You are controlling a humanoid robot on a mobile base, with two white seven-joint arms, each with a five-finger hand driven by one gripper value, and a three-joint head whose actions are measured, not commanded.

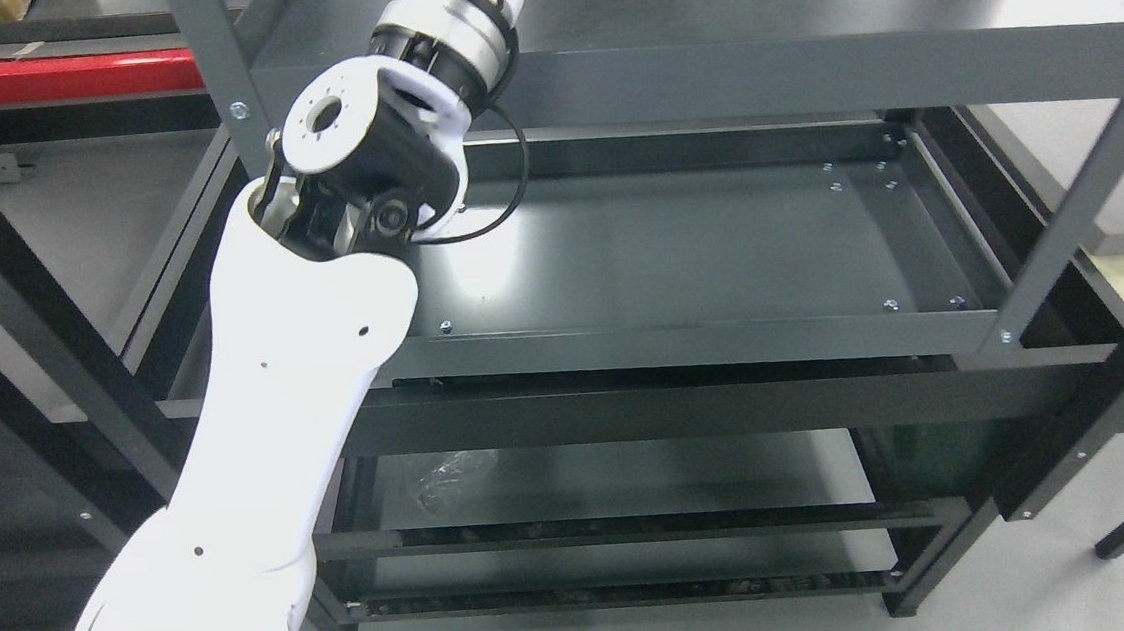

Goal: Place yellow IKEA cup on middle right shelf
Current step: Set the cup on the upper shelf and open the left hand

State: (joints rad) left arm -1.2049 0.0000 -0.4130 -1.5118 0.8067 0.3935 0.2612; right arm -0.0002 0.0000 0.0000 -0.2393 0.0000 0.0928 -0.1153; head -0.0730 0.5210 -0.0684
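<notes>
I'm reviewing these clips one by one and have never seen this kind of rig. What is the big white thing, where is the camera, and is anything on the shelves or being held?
There is one picture, taken from a camera on the robot's head, looking down at a dark metal shelf unit. The big white shape is the robot's left arm: it comes in from the lower left, bends at a black and white joint, then runs up and out of the top edge. Its hand is out of the picture, so I cannot tell whether it holds anything. The right arm does not show. The middle shelf shows nothing standing on it. On the lower shelf lies something clear and crumpled, perhaps plastic wrap. No yellow cup is visible anywhere.
</notes>
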